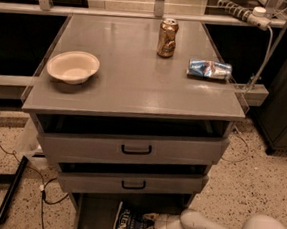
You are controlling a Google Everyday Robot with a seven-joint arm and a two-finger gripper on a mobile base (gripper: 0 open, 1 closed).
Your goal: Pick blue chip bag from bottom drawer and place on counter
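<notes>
The blue chip bag point(128, 220), dark navy with white lettering, lies flat on the floor of the open bottom drawer point(93, 216) at the bottom of the camera view. My gripper point(146, 224) reaches in from the lower right on a white arm. Its two fingers are spread apart at the bag's right edge, one above and one below; I cannot tell if they touch it. The counter point(131, 80) is the grey cabinet top above.
On the counter stand a cream bowl point(73, 66) at left, a soda can point(167, 37) at the back and a small light-blue and silver can on its side point(209, 69) at right. Two drawers with black handles point(136, 149) stick out slightly above the bottom drawer. Cables and a black bar point(10, 190) lie on the floor left.
</notes>
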